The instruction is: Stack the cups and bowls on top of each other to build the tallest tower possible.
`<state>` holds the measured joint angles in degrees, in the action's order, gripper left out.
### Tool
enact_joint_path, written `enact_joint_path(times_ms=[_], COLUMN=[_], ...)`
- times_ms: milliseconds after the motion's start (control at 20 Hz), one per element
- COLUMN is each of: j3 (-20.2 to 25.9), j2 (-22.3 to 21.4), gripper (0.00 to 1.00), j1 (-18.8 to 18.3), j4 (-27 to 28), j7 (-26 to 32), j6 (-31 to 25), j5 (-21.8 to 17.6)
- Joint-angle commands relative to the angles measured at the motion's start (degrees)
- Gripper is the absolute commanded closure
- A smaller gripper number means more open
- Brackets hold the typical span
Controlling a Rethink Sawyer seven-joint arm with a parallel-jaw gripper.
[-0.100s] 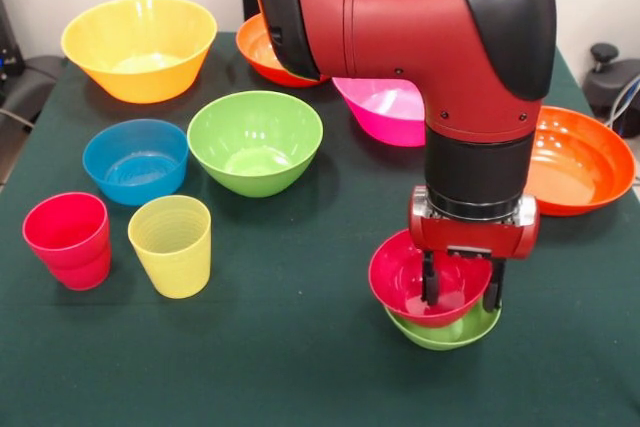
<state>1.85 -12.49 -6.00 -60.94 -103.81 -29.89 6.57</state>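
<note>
While the gripper (463, 285) seats the red bowl (425, 282), the tower (440, 307) begins.
Fingers (429, 279) apparently straddle the rim, one inside, nesting it in the small green bowl (450, 332) on the worktop (300, 367); cups (120, 242) wait well apart.

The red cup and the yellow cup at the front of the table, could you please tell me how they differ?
The red cup is opaque, while the yellow cup is translucent, its ribs showing through. The red cup stands nearer the table's edge in the front view, the yellow cup beside it, toward the gripper. The red cup shows a step around its middle; the yellow cup tapers evenly. Both stand upright, mouths up, apart from each other.
</note>
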Motion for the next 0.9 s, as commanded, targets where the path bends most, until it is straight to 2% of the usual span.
enact_joint_path(times_ms=[50, 200, 650, 900], j3=[6.07, 4.16, 2.42, 1.59], j2=[-0.86, -1.32, -1.33, -0.74], gripper=[0.00, 0.00, 0.00, 0.00], j1=[-0.33, 0.59, 1.71, 2.53], j4=[-2.22, 0.07, 0.95, 5.19], j7=[1.15, 1.09, 0.54, 0.54], j6=[-0.49, -5.12, -6.51, -11.56], j5=[-2.84, -2.89, -3.49, -3.09])
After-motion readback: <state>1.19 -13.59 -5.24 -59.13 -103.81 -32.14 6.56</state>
